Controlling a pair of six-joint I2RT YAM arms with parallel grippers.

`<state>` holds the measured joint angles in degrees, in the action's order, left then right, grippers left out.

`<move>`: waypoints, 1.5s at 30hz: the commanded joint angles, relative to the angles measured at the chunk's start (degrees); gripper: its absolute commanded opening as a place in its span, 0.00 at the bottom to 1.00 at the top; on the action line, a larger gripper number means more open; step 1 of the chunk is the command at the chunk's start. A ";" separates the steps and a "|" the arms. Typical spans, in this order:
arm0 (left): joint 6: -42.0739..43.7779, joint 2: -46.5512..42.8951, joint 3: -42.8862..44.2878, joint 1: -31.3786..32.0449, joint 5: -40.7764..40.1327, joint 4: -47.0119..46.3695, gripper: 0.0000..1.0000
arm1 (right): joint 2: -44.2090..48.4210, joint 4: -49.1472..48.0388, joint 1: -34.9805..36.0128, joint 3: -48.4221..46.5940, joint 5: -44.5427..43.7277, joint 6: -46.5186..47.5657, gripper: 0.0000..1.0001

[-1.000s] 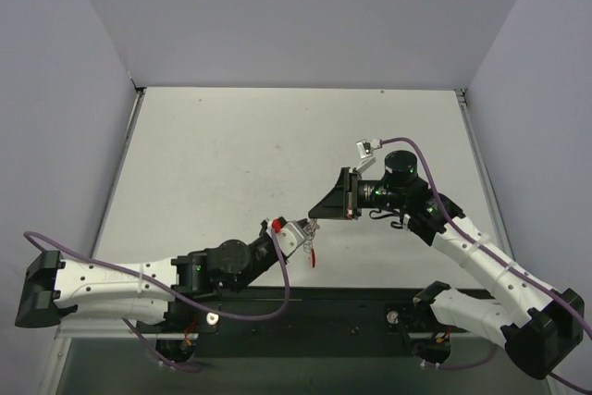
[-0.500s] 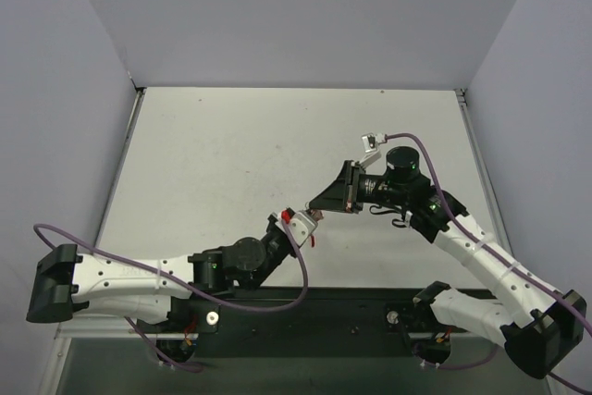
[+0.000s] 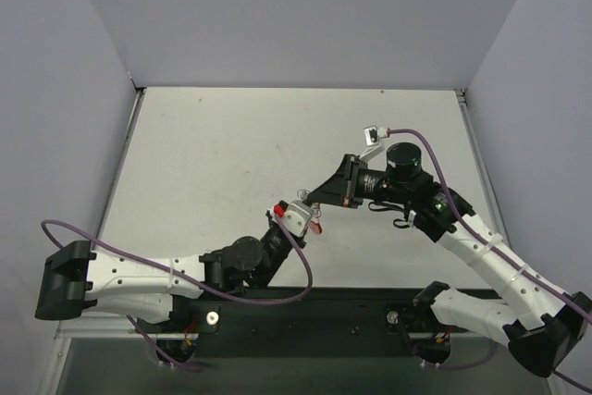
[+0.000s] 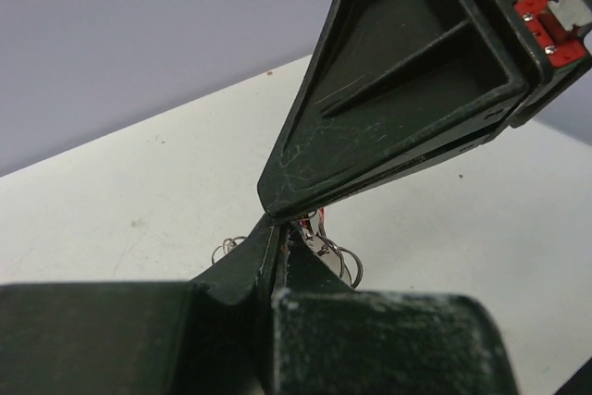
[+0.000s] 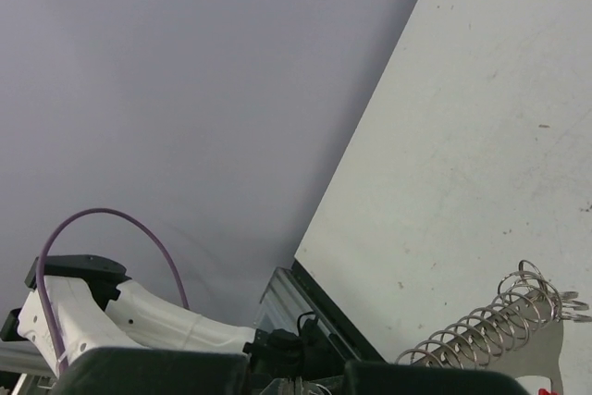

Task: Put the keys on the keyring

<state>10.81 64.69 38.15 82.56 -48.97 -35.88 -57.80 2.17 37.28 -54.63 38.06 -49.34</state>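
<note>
- White desk [image 3: 231,154] is walled in pale lilac on three sides. The work is held over it toward the near edge, about midway between the left and right edges.
- Right gripper [image 4: 282,201] is seen with its jaws pressed together, its tip set against the tip of the left gripper [image 4: 276,240]. Whether anything is nipped between its jaws cannot be told.
- Left gripper is closed tight on the keyring [image 5: 490,323], and thin wire loops spill out on both sides of its fingertips.
- Keyring is shown in the right wrist view as a coil of silver rings. Its red clip [image 3: 317,225] is seen from above, just beside the two tips on their near side.
- Key is not surely made out. A red speck [image 4: 319,216] where the tips meet may be the key or part of the clip.
- Threading is judged to be the step in hand, with the keyring steadied by one arm and worked at by the other.
- Fine alignment is called for next. One coil must be parted and the key's hole slid along the wire, with the keyring held fast.
- No brand, label or writing can be read.
</note>
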 commanded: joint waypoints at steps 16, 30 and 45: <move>13.88 4.83 -1.24 -1.09 -0.69 -34.69 0.00 | 7.26 1.70 2.98 -2.67 1.22 4.69 0.34; 17.84 6.07 -3.08 -1.09 0.98 -40.58 0.00 | 13.67 -0.77 3.24 -3.02 0.35 10.66 0.61; 14.34 -2.10 -7.04 -1.00 11.34 -32.86 0.00 | 14.12 8.20 2.19 -6.28 -10.64 25.34 0.71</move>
<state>27.24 65.91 31.42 81.60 -42.92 -70.00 -43.05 10.22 40.10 -59.24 29.61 -28.93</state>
